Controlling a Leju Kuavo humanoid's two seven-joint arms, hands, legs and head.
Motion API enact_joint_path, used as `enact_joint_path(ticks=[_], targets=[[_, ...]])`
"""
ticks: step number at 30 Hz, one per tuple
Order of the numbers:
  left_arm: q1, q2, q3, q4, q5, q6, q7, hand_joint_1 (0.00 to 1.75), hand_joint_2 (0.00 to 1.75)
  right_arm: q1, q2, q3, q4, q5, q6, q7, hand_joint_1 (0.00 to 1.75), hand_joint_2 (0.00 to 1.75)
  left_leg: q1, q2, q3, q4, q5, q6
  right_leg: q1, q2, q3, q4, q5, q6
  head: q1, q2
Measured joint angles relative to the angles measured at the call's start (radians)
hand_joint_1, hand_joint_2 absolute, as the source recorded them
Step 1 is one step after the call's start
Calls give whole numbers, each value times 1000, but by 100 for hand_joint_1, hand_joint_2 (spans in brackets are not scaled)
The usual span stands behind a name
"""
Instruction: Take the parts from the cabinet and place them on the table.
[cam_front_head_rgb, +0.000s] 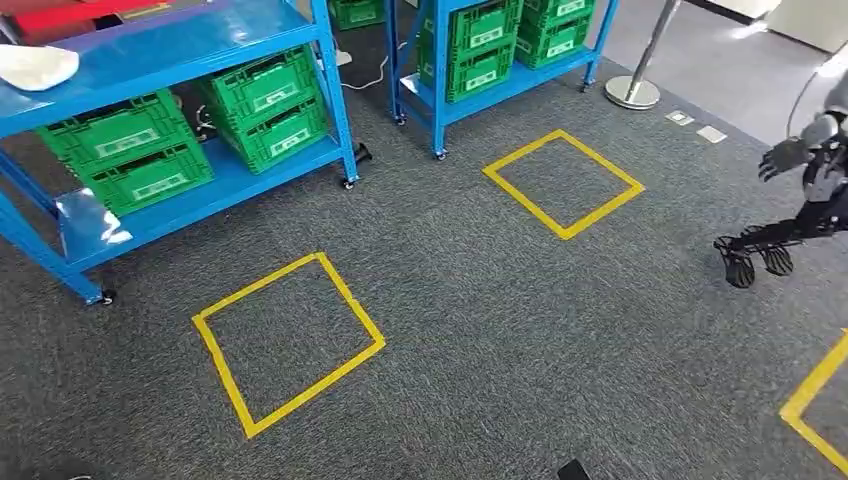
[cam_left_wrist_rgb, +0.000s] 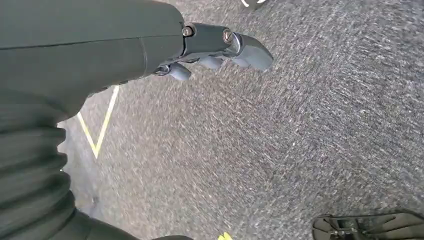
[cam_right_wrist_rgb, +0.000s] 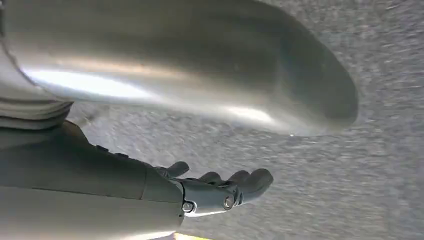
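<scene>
A blue shelf rack stands at the upper left of the head view, with green crates on its lower shelf. A white rounded part lies on its upper shelf beside something red. A second blue rack further back holds more green crates. My left hand hangs over grey carpet, fingers loosely extended, holding nothing. My right hand also hangs over the carpet with its fingers stretched out and nothing in it.
Yellow tape squares mark the grey carpet, with a third tape corner at the right edge. Another dark humanoid robot stands at the far right. A steel post base sits to the right of the second rack.
</scene>
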Motion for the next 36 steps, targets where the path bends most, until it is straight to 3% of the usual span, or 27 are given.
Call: enact_joint_path(ticks=[1, 2, 4, 5, 6, 7, 8, 10, 11, 12, 14, 15, 16, 20, 21, 22, 23, 24, 25, 26, 27, 28, 29, 30, 31, 35, 36], targets=[[-3, 2, 0, 0, 1, 0, -4, 0, 175, -4, 1, 0, 0, 7, 6, 9, 0, 0, -5, -12, -7, 7, -1, -10, 6, 27, 3, -13, -14, -1, 2, 0], [-4, 3, 0, 0, 5, 0, -6, 0, 175, -11, 2, 0, 0, 18, 9, 23, 0, 0, -5, -19, -11, 4, 3, -18, 5, 7, 0, -11, -9, -11, 0, 0], [0, 7, 0, 0, 16, 0, -13, 0, 175, -26, 6, 0, 0, 24, 9, 28, 0, 0, 0, -40, -16, -10, 15, -36, 14, -9, -2, -10, -5, -26, -1, 0], [2, 10, 1, 0, 23, 0, -16, 0, 175, -36, 11, 0, 0, 27, 10, 27, 0, 0, 2, -48, -21, -10, 17, -41, 4, -22, -2, -18, 2, -37, -2, 0], [2, 9, 1, 0, 26, 0, -16, 0, 175, -47, 13, 0, 0, 28, 13, 27, 0, 0, 1, -1, -24, 7, 6, -41, 6, -38, -2, -21, 6, -45, -3, 0], [-1, 10, 1, 0, 26, 0, -16, 0, 175, -52, 14, 0, 0, 32, 16, 30, 0, 0, -3, 47, -44, 48, -27, -42, 8, -49, -3, -21, 6, -55, -14, 0], [-7, 11, 1, 0, 26, 0, -16, 0, 175, -53, 14, 0, 0, 34, 18, 36, 0, 0, -4, 69, -75, 116, -69, -44, 12, -65, -3, -21, 5, -58, -18, 0], [-12, 12, 2, 0, 34, 3, -22, 0, 175, -54, 15, 0, 0, 40, 25, 47, 0, 0, -3, 87, -145, 277, -141, -48, 18, -104, -6, -21, 3, -61, -19, 0], [-10, 12, 3, 0, 37, 3, -25, 0, 175, -55, 15, 0, 0, 42, 27, 47, 0, 0, -3, 89, -153, 303, -142, -49, 20, -119, -6, -20, 2, -62, -19, 0], [-7, 12, 5, 0, 38, 3, -25, 0, 175, -59, 15, 0, 0, 42, 27, 47, 0, 0, -4, 91, -137, 281, -121, -47, 21, -133, -5, -20, 2, -63, -19, 0], [-6, 12, 6, 0, 36, 3, -26, 0, 175, -68, 16, 0, 0, 42, 27, 45, 0, 0, -5, 110, -51, 128, -43, -38, 24, -158, -1, -20, -1, -62, -20, 0], [-8, 12, 6, 0, 33, 3, -26, 0, 175, -70, 17, 0, 0, 42, 27, 43, 0, 0, -9, 144, 1, 35, -10, -30, 25, -171, 4, -20, -3, -58, -21, 0], [-13, 12, 6, 0, 30, 0, -24, 0, 175, -70, 17, 0, 0, 40, 26, 42, 0, 0, -20, 186, 16, -3, -24, -23, 32, -183, 5, -18, -7, -52, -21, 0], [-7, 11, 7, 0, 21, -3, -10, 0, 175, -73, 19, 0, 0, 36, 23, 40, 0, 0, -21, 136, 7, -10, -13, -1, 35, -224, 14, -21, -10, -34, -16, 0], [-5, 9, 7, 0, 21, -4, -8, 0, 175, -71, 19, 0, 0, 36, 22, 41, 0, 0, -12, 127, 15, -19, -6, 5, 27, -180, 13, -12, -19, -23, -16, 0], [-7, 8, 8, 0, 21, -6, -7, 0, 175, -69, 20, 0, 0, 37, 22, 40, 0, 0, -10, 117, 14, -20, -3, 9, 25, -124, 0, 18, -42, -19, -14, 0], [-13, 9, 8, 0, 21, -6, -7, 0, 175, -65, 20, 0, 0, 36, 22, 41, 0, 0, -9, 107, 11, -20, -1, 13, 23, -92, -30, 80, -79, -17, -10, 0], [-16, 8, 8, 0, 21, -6, -7, 0, 175, -59, 19, 0, 0, 36, 23, 43, 0, 0, -9, 92, 9, -20, -1, 14, 21, -77, -72, 168, -121, -14, -7, 0], [-16, 8, 8, 0, 21, -6, -7, 0, 175, -54, 19, 0, 0, 36, 24, 44, 0, 0, -9, 78, 9, -19, -1, 14, 20, -74, -110, 241, -147, -11, -5, 0], [-15, 8, 8, 0, 21, -6, -7, 0, 175, -51, 19, 0, 0, 36, 26, 43, 0, 0, -9, 64, 8, -18, 0, 14, 19, -74, -134, 281, -150, -9, -4, 0], [-12, 8, 8, 0, 21, -7, -6, 0, 175, -49, 19, 0, 0, 36, 26, 43, 0, 0, -8, 51, 8, -17, 0, 13, 17, -74, -133, 270, -128, -8, -4, 0], [-11, 8, 8, 0, 21, -8, -6, 0, 175, -48, 19, 0, 0, 36, 26, 43, 0, 0, -6, 37, 8, -14, 0, 10, 14, -72, -113, 221, -89, -8, -4, 0], [-11, 7, 8, 0, 21, -8, -6, 0, 175, -48, 19, 0, 0, 36, 26, 41, 0, 0, -3, 20, 8, -9, -2, 6, 10, -64, -75, 137, -39, -6, -4, 0], [-12, 7, 8, 0, 20, -8, -6, 0, 175, -48, 19, 0, 0, 37, 24, 40, 0, 0, 0, 5, 7, -3, -4, -2, 4, -38, -29, 45, 5, -3, -3, 0], [-13, 9, 8, 0, 20, -8, -7, 0, 175, -48, 19, 0, 0, 39, 24, 40, 0, 0, -1, -6, 1, 1, -6, -10, -2, 23, -11, 4, -12, 1, 0, 0], [-3, 10, 8, 0, 10, -9, -7, 0, 175, -48, 19, 0, 0, 45, 24, 38, 0, 0, 2, -49, -16, -11, 9, -43, 8, -21, -14, 0, -2, -36, -2, 0], [0, 11, 8, 0, 9, -9, -7, 0, 175, -50, 22, 0, 0, 48, 24, 37, 0, 0, 2, -34, -16, -6, 7, -45, 3, -36, -15, -8, 4, -46, -3, 0]])
